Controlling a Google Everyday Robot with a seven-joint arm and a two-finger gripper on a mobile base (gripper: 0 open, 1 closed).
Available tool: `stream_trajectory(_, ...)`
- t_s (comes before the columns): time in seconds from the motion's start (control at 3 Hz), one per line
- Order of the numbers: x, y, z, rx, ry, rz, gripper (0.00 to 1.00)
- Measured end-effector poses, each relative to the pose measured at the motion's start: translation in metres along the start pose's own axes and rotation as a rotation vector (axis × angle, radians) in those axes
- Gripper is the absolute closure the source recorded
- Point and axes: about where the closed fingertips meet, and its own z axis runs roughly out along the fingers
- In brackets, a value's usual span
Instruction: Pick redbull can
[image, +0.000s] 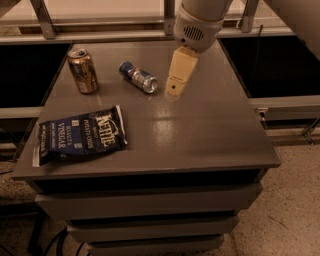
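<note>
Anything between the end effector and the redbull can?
Nothing. The camera view shows only a short strip of bare tabletop between the end effector and the redbull can lying on its side.

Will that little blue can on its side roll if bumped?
Likely: the redbull can lies sideways on the smooth table, so a nudge from the gripper hovering beside it could roll it. Its shiny metal looks slippery.

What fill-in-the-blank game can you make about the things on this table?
The redbull can lies on its ____.
The gold can stands ____.
In the picture, the pincer hovers just to the ____ of the redbull can.
The chip bag is the colour ____.
Missing words: side; upright; right; blue.
</note>
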Motion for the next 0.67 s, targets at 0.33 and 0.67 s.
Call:
stream_trajectory(0.33, -0.003, -0.002, 0.001, 0.007, -0.017, 0.004, 0.0)
stream_trajectory(0.67, -0.017, -0.009, 0.01, 0.002, -0.025, 0.056, 0.0)
